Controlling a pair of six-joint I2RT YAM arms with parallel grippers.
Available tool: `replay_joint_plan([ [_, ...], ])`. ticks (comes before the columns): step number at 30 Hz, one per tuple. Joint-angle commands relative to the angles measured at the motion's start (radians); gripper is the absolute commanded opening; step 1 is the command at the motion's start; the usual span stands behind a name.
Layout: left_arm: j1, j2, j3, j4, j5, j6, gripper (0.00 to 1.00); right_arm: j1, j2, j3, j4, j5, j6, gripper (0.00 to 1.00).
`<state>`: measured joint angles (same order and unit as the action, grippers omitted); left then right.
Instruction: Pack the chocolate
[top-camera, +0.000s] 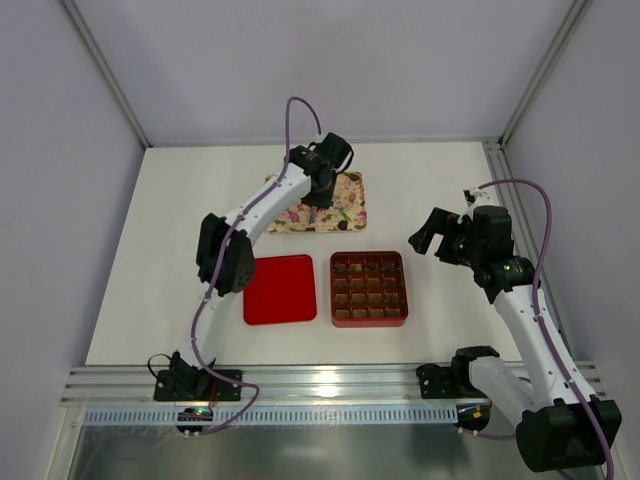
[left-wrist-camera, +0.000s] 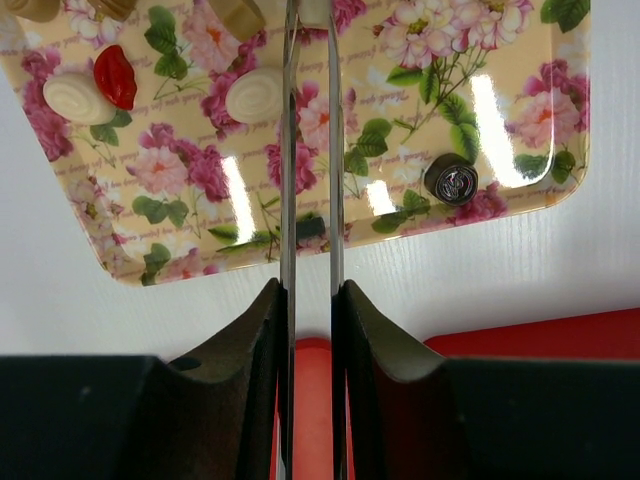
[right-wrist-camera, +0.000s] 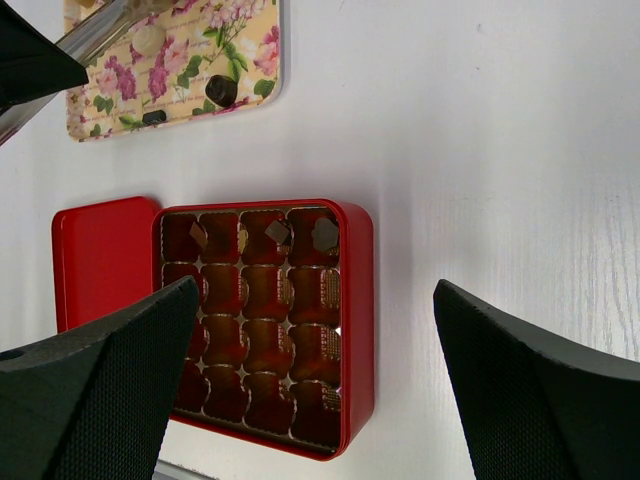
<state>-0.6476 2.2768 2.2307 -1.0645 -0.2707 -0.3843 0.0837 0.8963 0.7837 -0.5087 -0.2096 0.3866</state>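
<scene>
The flowered tray (left-wrist-camera: 500, 225) holds loose chocolate: two pale ovals (left-wrist-camera: 78, 100) (left-wrist-camera: 255, 95), a red lip-shaped piece (left-wrist-camera: 115, 75) and a dark round one (left-wrist-camera: 452, 178). My left gripper (left-wrist-camera: 309, 40) reaches over this tray with two long thin metal blades a narrow gap apart. Their tips run off the top edge, so what lies between them is hidden. From above, the left gripper (top-camera: 322, 188) hangs over the tray's left half. The red box (right-wrist-camera: 358, 300) has a brown gridded insert with four pieces in its top row (right-wrist-camera: 324, 233). My right gripper (right-wrist-camera: 320, 385) stands wide open to the right of the box, holding nothing.
The red lid (top-camera: 280, 290) lies flat just left of the red box (top-camera: 405, 290). The tray (top-camera: 350, 215) sits behind them. Grey walls close the table at the back and sides, and a metal rail runs along the near edge.
</scene>
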Motion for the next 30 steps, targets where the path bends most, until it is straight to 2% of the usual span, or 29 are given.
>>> replay_joint_plan([
  [1,0.006,-0.121,-0.02,0.024,0.019,0.009,0.2,0.001,-0.013,0.015,0.024,-0.011,-0.014,1.0],
  [10,0.0,-0.279,-0.173,0.052,0.08,-0.014,0.14,-0.001,-0.002,0.009,0.033,-0.011,-0.011,1.0],
  [17,-0.032,-0.391,-0.275,0.052,0.097,-0.025,0.14,0.001,0.001,-0.006,0.048,-0.014,-0.005,1.0],
  [30,-0.196,-0.663,-0.545,0.063,0.097,-0.102,0.15,-0.001,0.003,-0.017,0.065,-0.016,0.0,1.0],
])
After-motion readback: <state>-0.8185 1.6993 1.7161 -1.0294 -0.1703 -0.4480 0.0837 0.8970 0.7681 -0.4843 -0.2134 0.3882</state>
